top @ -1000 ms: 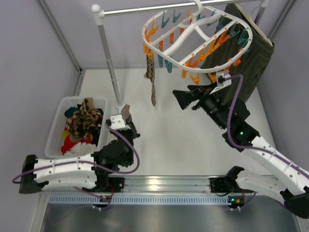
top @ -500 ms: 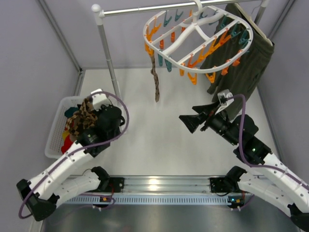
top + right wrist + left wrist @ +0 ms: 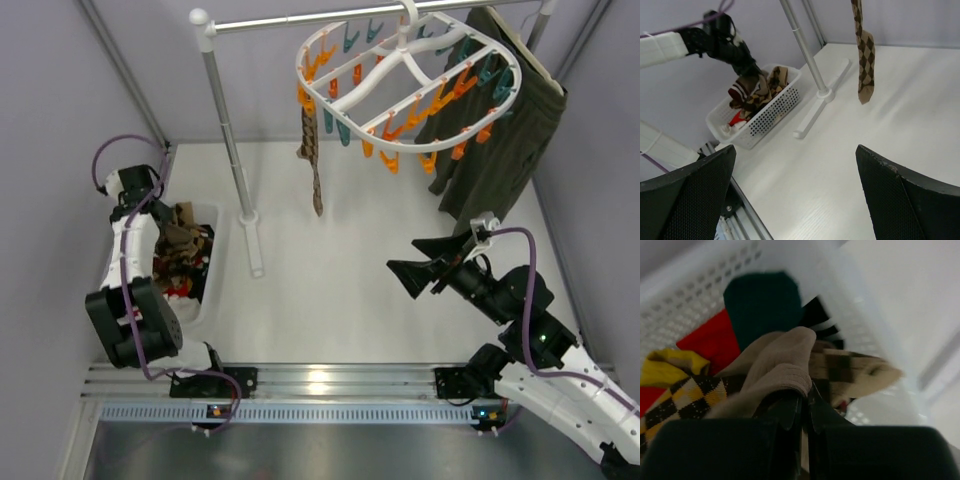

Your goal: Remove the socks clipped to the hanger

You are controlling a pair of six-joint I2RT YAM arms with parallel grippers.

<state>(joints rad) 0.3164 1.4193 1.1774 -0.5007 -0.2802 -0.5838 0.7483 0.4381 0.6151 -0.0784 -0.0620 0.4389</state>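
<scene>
The left gripper (image 3: 804,399) rises from the 6 o'clock edge, its two dark fingers (image 3: 789,412) pressed nearly together on the ribbed cuff of a tan sock (image 3: 782,357), which drapes away toward 9 o'clock. Below it lies a white perforated basket (image 3: 695,295) holding a heap of socks. A dark teal sock (image 3: 762,302) lies at 12 o'clock, with a black-and-white striped piece (image 3: 819,315) just beside it. A red piece (image 3: 707,337) lies at 10 o'clock, and a yellow-and-black argyle sock (image 3: 687,395) at 8 o'clock. A brown checked sock (image 3: 852,367) points toward 3 o'clock against the basket wall. The pale worktop (image 3: 900,280) shows at 2 o'clock, blurred.
</scene>
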